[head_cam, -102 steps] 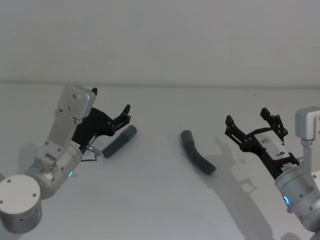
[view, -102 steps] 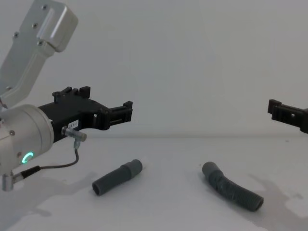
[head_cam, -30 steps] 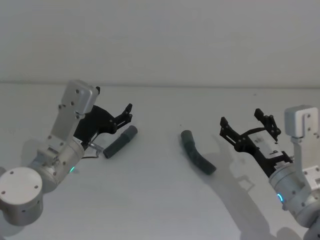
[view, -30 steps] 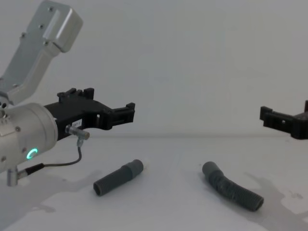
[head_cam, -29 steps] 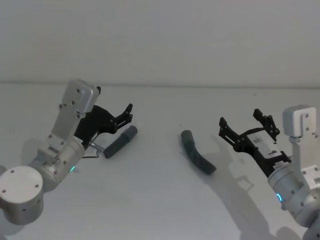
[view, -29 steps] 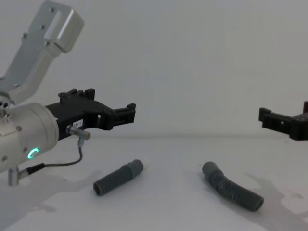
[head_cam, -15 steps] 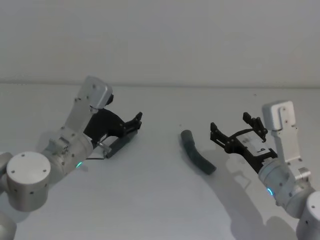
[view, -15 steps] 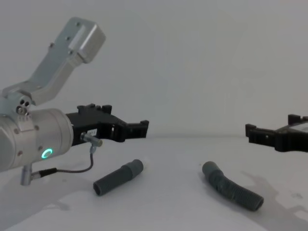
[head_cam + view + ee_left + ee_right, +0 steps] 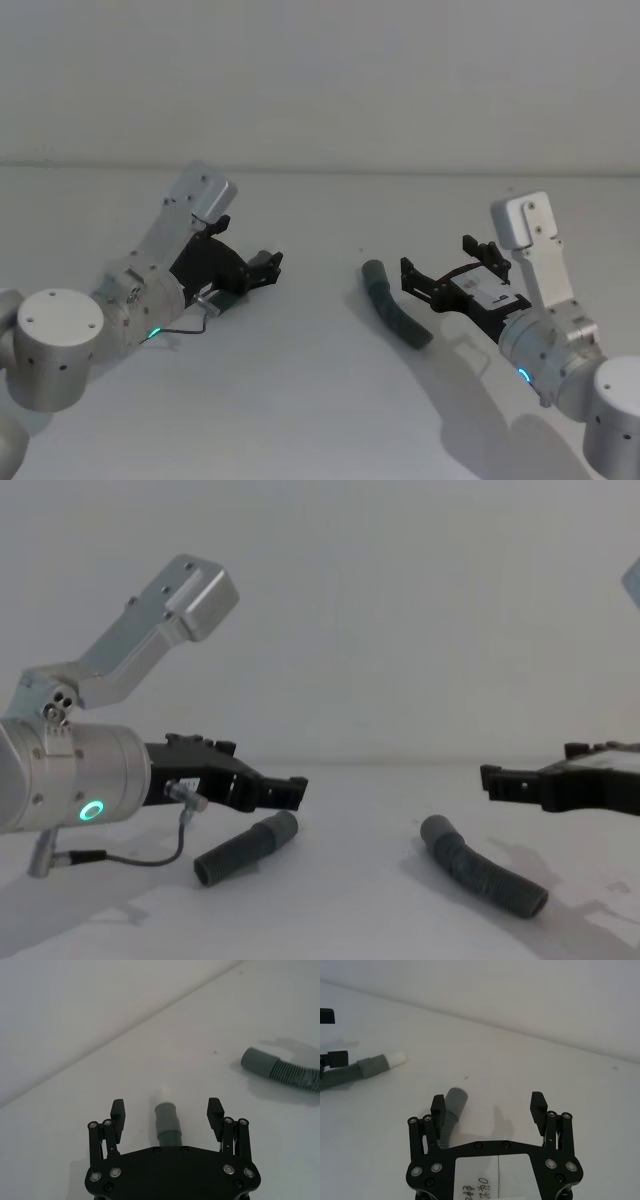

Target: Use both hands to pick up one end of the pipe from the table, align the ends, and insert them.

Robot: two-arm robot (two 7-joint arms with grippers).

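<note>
Though apart, straight hose [image 9: 247, 848], curved hose [image 9: 483, 878]

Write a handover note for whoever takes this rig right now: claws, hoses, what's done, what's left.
Left claw: open, low over the straight hose, with the cuff between its fingers, not gripped.
Right claw: open, by the curved hose, which sits off-centre under one finger.
Both hoses lie apart on the table. The white tip is on the straight one, the socket on the curved one.
Done: both claws are at their hoses.
Left: centre the right claw, grip both hoses, lift, line up tip and socket, push together.
</note>
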